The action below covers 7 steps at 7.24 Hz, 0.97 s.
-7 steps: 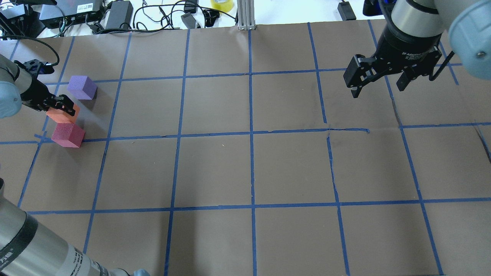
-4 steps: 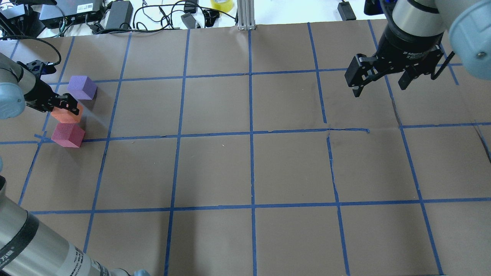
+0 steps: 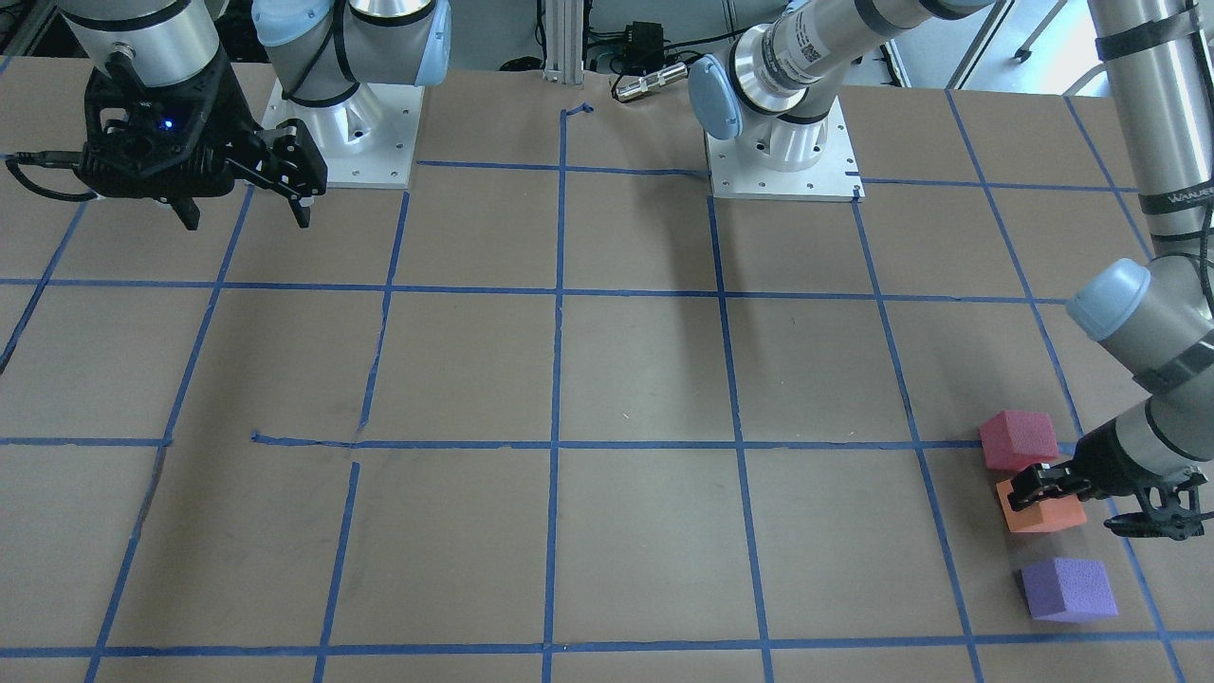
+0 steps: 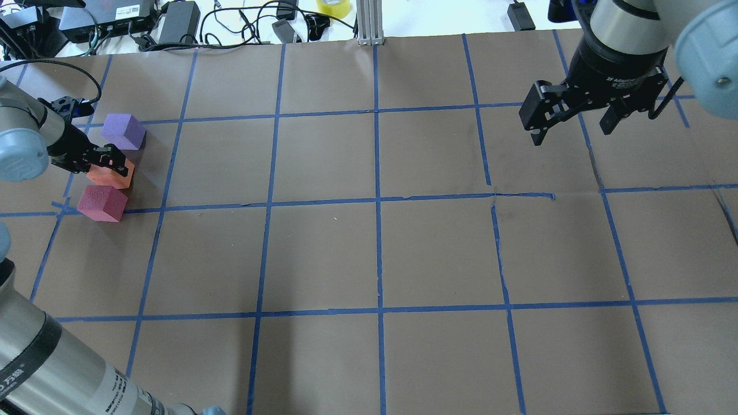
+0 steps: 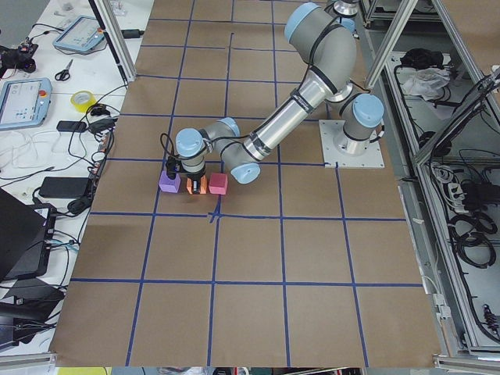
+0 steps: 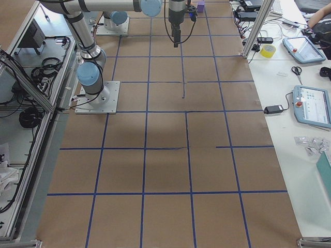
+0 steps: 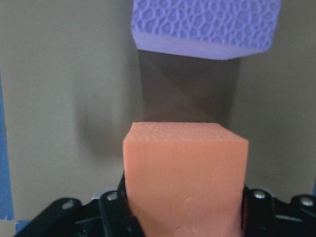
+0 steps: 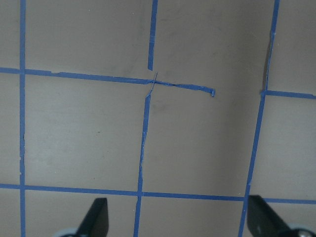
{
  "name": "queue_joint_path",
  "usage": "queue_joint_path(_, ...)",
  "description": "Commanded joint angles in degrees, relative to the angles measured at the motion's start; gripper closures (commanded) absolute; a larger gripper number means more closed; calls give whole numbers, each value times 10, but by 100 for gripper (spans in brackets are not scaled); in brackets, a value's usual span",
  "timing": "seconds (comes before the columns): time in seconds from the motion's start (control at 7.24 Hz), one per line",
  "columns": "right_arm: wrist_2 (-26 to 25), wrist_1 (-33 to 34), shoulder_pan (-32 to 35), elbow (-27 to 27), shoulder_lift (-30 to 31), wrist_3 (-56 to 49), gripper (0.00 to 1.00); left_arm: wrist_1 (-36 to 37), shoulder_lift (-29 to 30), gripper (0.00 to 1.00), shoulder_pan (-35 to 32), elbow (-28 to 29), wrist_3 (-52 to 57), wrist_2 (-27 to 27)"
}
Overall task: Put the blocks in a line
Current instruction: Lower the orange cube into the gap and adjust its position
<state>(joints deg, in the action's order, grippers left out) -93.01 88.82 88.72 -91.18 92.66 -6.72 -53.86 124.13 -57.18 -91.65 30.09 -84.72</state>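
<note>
The brown gridded worktop (image 4: 380,253) carries all three blocks close to its left edge, in the half farther from the robot; the rest of what has changed is small. The right arm (image 4: 622,34) has barely stirred over the last second and hangs above the right side. The left arm (image 4: 23,153) has swung a little inward from the left edge, and the left gripper (image 4: 109,168) has come with it.

That shift has carried the orange block (image 4: 118,180) a little away from the edge within the gap between the purple block (image 4: 123,131) and the red block (image 4: 102,203); a second ago it sat slightly nearer the edge. It now lies roughly on the line joining its neighbours, near the red block and a short way from the purple one, so the row looks nearly made. The likely remainder is to let go and back off without nudging either neighbour. Whether the orange block rests on the paper or hangs just above it cannot be told.

The left gripper's jaws are clamped on the orange block's two sides; the wrist view shows it filling the space between them, with the purple block straight ahead. The right gripper (image 4: 571,134) has its jaws wide apart; it holds nothing and touches nothing.
</note>
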Motion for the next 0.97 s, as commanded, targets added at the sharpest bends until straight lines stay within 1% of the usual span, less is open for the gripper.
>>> queue_joint_path(0.0,1,0,1,1,1,3,0,4,1,100,-12,2,-7,-1)
queue_joint_path(0.14,7,0,1,1,1,6,0,6,1,100,-18,1,-19,-1)
queue_joint_path(0.28,6,0,1,1,2,6,0,15,2,100,-20,1,-8,-1)
queue_joint_path(0.41,6,-1,1,1,1,6,0,31,4,100,-18,2,32,-2)
queue_joint_path(0.83,10,0,1,0,2,7,0,41,3,100,-17,2,39,-3)
